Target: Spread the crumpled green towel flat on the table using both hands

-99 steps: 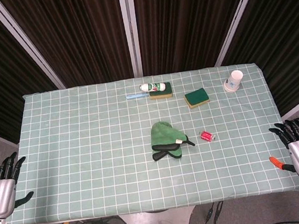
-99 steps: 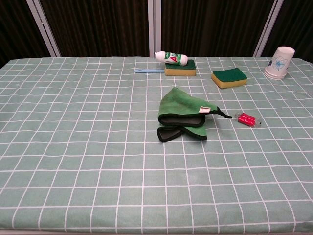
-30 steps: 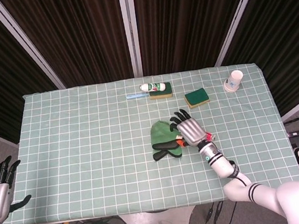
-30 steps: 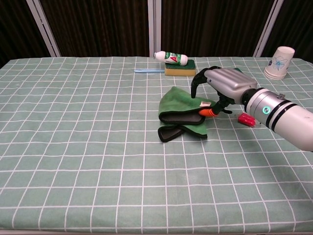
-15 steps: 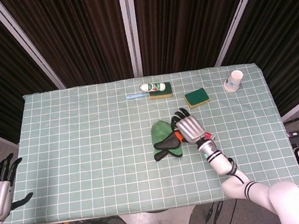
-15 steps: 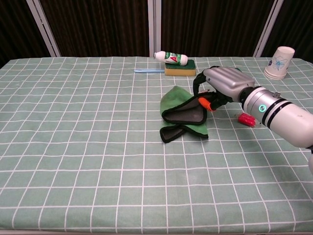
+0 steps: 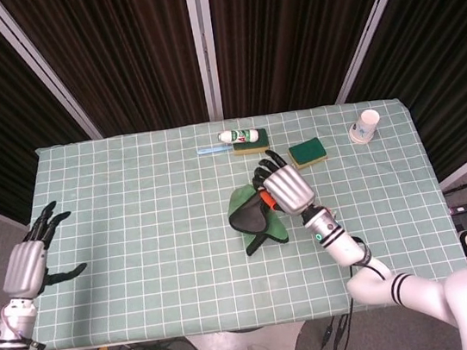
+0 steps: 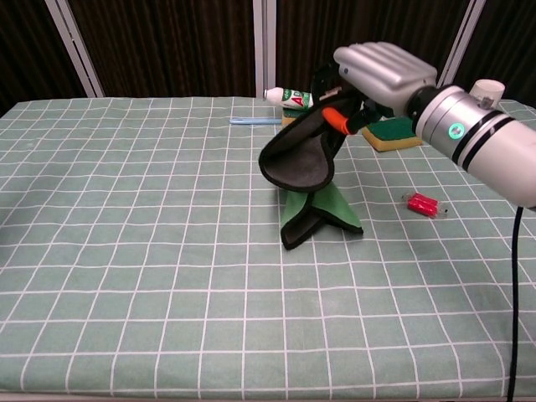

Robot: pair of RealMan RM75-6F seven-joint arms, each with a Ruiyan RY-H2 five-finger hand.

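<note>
The green towel [image 8: 308,172] hangs mid-table, its upper edge lifted and its lower end seemingly touching the table [image 8: 126,251]. The right hand [image 8: 381,74] has its fingers [image 7: 263,173] clamped on that edge. The left hand [image 7: 27,265] hovers off the table's left edge, fingers apart, holding nothing.

We see the checked table [image 7: 138,240] bearing two sponges [image 7: 307,152], a cup [image 7: 365,126], a red item [image 8: 421,204] and the towel's lower end [image 8: 314,216].

Right hand [image 7: 280,187] grips green towel [image 7: 252,216] at frame centre.
Left hand [image 7: 35,259] hovers spread at the far left edge.
</note>
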